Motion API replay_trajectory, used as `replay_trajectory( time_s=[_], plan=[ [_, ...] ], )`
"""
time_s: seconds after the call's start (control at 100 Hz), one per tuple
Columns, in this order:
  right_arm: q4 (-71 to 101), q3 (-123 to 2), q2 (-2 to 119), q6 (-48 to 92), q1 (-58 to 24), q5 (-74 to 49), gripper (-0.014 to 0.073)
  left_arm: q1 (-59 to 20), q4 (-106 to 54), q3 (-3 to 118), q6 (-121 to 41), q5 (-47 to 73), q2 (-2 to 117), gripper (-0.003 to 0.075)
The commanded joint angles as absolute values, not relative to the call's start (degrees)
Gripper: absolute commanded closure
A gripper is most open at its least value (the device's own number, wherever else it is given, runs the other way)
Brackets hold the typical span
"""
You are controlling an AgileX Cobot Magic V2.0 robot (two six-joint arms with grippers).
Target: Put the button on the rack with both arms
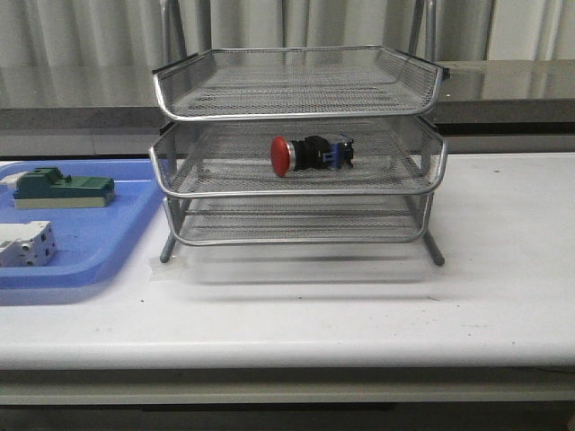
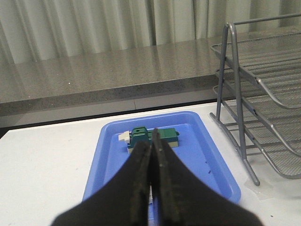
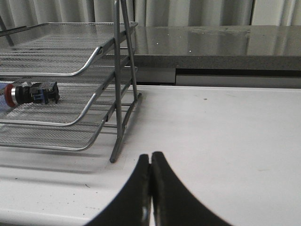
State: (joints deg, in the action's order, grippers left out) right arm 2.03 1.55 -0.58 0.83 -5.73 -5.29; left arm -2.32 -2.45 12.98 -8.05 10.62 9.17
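Observation:
The button, with red cap, black body and blue rear, lies on its side in the middle tray of the silver wire-mesh rack. It also shows in the right wrist view, inside the rack. My left gripper is shut and empty, above the blue tray, with the rack off to one side. My right gripper is shut and empty over bare white table beside the rack's leg. Neither arm shows in the front view.
A flat blue plastic tray lies left of the rack. It holds a green block and a white terminal block. The green block also shows in the left wrist view. A grey ledge and curtains run behind the table.

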Motion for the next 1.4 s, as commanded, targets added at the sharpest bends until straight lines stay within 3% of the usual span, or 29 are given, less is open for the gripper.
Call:
replay_trajectory(
  time_s=[0.0,0.79,1.39],
  plan=[
    [1.71,0.6,-1.77,0.82,-5.35,-0.35,0.0654,-2.15,-3.03,14.56,-7.31,5.91,9.86,0.074],
    [1.71,0.6,-1.77,0.82,-5.35,-0.35,0.0654,-2.15,-2.12,14.43,-7.31,5.91,9.86,0.074],
    [1.71,0.6,-1.77,0.82,-5.35,-0.35,0.0654,-2.15,-1.06,0.91,-1.64,4.17,-2.11,0.074]
  ],
)
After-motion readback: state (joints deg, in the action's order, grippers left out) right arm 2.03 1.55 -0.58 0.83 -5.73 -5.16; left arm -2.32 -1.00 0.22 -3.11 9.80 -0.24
